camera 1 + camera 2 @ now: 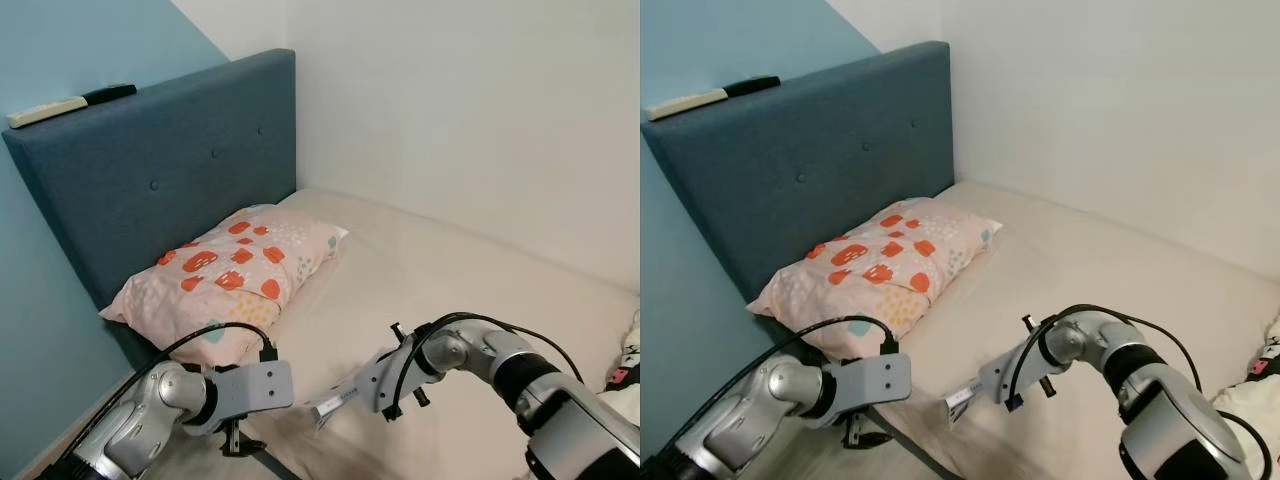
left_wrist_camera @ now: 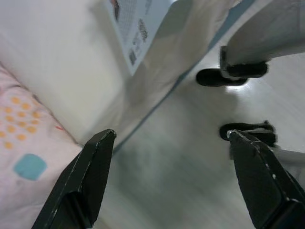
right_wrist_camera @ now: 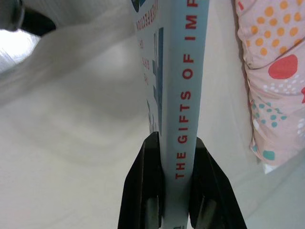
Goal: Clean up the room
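My right gripper [image 1: 358, 392] is shut on a thin book [image 1: 330, 405] with a pale blue spine and red lettering. It holds the book just above the near edge of the beige bed [image 1: 450, 270]. In the right wrist view both black fingers [image 3: 143, 191] press on the book's covers. My left gripper [image 1: 235, 440] hangs open and empty above the bed's near edge, a little left of the book. The left wrist view has its fingers [image 2: 90, 176] wide apart, with the book's back cover [image 2: 136, 33] beyond them.
A pink pillow [image 1: 235, 275] with red and orange spots lies against the blue headboard [image 1: 150, 170]. A white remote [image 1: 45, 110] and a black remote [image 1: 108, 94] rest on top of the headboard. White walls bound the bed's far side. Some fabric [image 1: 625, 370] lies at the right edge.
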Tool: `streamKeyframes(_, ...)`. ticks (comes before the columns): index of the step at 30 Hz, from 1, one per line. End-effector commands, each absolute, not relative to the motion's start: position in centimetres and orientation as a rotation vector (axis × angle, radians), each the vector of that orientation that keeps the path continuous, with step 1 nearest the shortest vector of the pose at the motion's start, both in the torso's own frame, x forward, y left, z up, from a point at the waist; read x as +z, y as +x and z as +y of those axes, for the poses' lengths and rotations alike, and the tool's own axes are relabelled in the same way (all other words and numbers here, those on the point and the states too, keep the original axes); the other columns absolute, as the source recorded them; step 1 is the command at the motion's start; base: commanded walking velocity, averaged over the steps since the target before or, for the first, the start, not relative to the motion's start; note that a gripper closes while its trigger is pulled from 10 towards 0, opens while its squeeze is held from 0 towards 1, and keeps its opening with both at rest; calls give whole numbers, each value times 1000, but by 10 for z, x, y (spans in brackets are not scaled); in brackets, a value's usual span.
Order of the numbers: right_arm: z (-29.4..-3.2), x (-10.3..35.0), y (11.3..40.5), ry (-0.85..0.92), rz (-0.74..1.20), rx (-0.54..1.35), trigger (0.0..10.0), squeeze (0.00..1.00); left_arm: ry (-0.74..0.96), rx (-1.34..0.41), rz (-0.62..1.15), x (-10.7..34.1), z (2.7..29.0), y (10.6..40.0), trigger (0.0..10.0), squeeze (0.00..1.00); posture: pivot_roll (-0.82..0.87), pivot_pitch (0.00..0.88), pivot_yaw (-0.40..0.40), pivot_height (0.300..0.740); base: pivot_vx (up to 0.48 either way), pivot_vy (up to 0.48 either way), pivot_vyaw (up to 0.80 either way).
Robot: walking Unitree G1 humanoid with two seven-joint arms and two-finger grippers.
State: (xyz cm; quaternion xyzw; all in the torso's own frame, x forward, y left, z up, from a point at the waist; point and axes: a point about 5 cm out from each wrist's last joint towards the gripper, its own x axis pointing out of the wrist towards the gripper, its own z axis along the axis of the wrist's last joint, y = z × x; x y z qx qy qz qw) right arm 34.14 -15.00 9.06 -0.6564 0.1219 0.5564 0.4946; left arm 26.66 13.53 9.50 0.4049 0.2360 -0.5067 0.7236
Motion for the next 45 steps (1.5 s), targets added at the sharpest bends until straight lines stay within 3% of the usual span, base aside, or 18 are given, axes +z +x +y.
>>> streamKeyframes(1,-142,97,346,-1617,254,1329,10000,0,917,-1056,553,89,134,270,10000,1000,-37,66,-25,740,0,0,0)
streamKeyframes(2,-142,97,346,-1617,254,1329,10000,0,917,-1056,553,89,134,270,10000,1000,-37,66,-25,740,0,0,0)
streamKeyframes(3,-140,97,347,-1628,249,1330,10000,0,920,-1008,553,87,133,274,10000,780,-37,66,-25,740,0,0,0)
streamKeyframes(4,-138,96,347,-1638,246,1331,10000,0,912,-967,552,87,131,278,10000,780,-38,67,-26,740,0,0,0)
streamKeyframes(5,-136,95,348,-1651,244,1333,10000,0,899,-940,553,87,130,281,10000,243,-39,68,-26,740,0,0,0)
streamKeyframes(6,-135,95,348,-1660,242,1335,10000,0,889,-925,555,87,128,283,10000,243,-39,68,-26,740,0,0,0)
streamKeyframes(7,-134,94,348,-1674,244,1336,10000,0,886,-918,560,87,127,283,10000,0,-39,69,-27,740,0,0,0)
streamKeyframes(22,-104,89,351,-1740,222,1295,10000,0,810,-906,586,84,110,278,10000,0,-29,80,-24,740,0,0,0)
streamKeyframes(28,-81,93,349,-1634,108,1299,10000,0,725,-840,601,80,106,278,10000,0,-25,83,-25,740,0,0,0)
streamKeyframes(36,-81,93,345,-1603,67,1340,10000,0,581,-658,588,74,117,284,10000,0,-32,89,-22,740,0,0,0)
streamKeyframes(45,-84,88,341,-1606,59,1363,10000,0,618,-717,566,77,117,280,10000,0,-30,91,-21,740,0,0,0)
